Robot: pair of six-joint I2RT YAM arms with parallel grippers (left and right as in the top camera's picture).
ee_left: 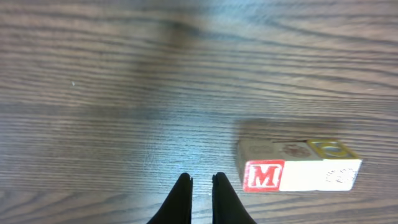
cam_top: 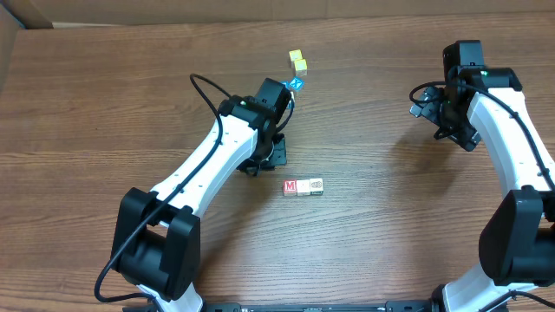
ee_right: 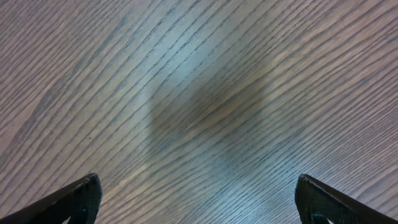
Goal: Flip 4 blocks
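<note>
Overhead shows a row of touching blocks [cam_top: 303, 186] lying mid-table [cam_top: 104, 104], the M block [cam_top: 290, 186] at its left end, near the left gripper [ee_left: 202, 179], whose jaws are together and empty. The right gripper [ee_right: 198, 186] hangs well apart, jaws wide.

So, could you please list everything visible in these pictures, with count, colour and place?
table: one, brown wood grain, under everything.
alphabet blocks: short row, apparently three, pale, one showing a red M, mid-table.
blue blocks: at least two, blue-and-white tops, beside the left arm.
yellow cubes: two, plain yellow, touching, just beyond the blue blocks.
left pincer: one, black, shut, empty, near the row.
right pincer: one, black, open, empty, over bare wood.
</note>
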